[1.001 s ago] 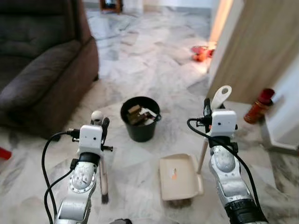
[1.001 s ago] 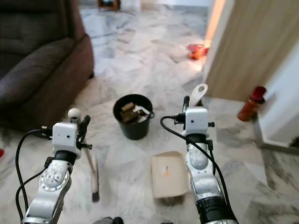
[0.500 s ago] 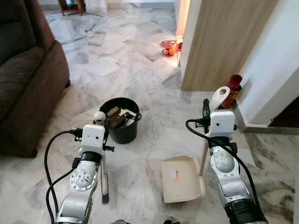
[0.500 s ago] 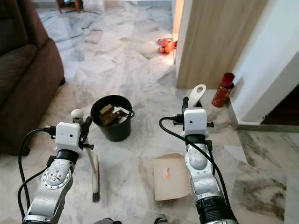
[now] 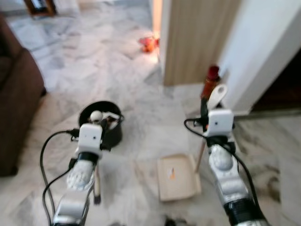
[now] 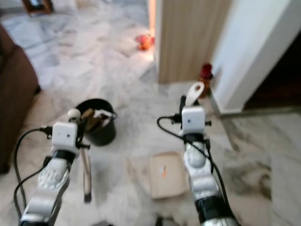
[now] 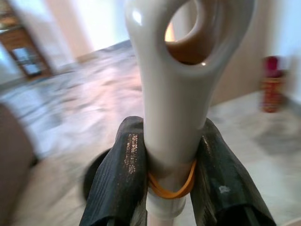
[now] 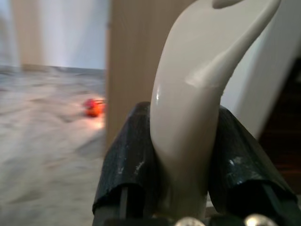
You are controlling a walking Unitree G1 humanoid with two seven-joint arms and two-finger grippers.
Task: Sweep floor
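On the marble floor point(image 5: 141, 103) ahead of us, no writing can be read; the one mark we can find is a small orange spot on the pan of the cream dustpan point(image 5: 177, 177), too blurred to make out. Our left gripper point(image 7: 169, 165) has its fingers point(image 7: 120, 179) clenched on the pale handle of the brush point(image 5: 96, 186), just above an orange rubber band, the brush hanging head-down at about 7 o'clock. Our right gripper point(image 8: 183, 165) has its fingers point(image 8: 129, 160) clamped around the dustpan's upright cream handle, its pan lying flat on the floor at 6 o'clock. A black bucket point(image 5: 101, 123) with scraps inside sits at 10 o'clock, behind the left gripper. A red bottle point(image 5: 210, 81) stands at 1 o'clock beside the wooden panel point(image 5: 197, 37).
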